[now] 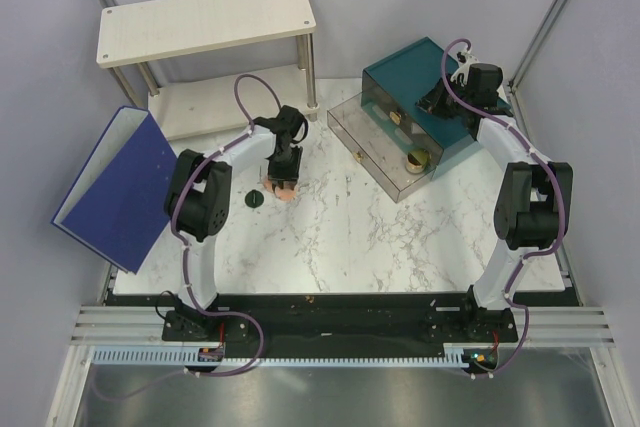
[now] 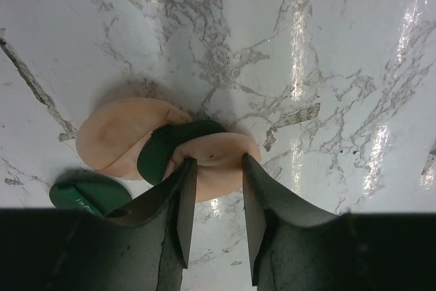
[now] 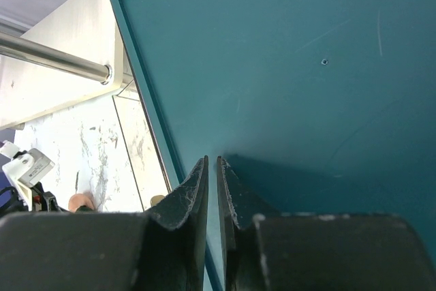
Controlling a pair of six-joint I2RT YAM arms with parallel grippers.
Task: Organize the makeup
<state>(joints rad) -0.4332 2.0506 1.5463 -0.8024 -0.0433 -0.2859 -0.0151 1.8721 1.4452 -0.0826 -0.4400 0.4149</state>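
From where I stand, a loose dark green powder puff lies flat on the marble desk (image 1: 340,237), over to the left. Just right of it, the left end effector (image 2: 216,189) is down at a small huddle of makeup. Its jaws are half-narrowed on one peach powder puff, which creases between them.

A second green puff lies partly under that puff and over the edge of the other peach puff (image 2: 119,134) beside it, so all three touch. That overlap is the worry. If the arm lifts, the green puff could be dragged up and flipped off, or the neighbour nudged away. A grip on the soft round edge could also slip.

Further right, the clear drawer (image 1: 385,147) is pulled out of the teal box (image 1: 415,87), with a gold-rimmed tin (image 1: 418,160) sitting inside it. The right end effector (image 3: 211,161) hangs above the box top, jaws drawn to a thin slit and holding nothing. If it pressed down there, it could shift the box.
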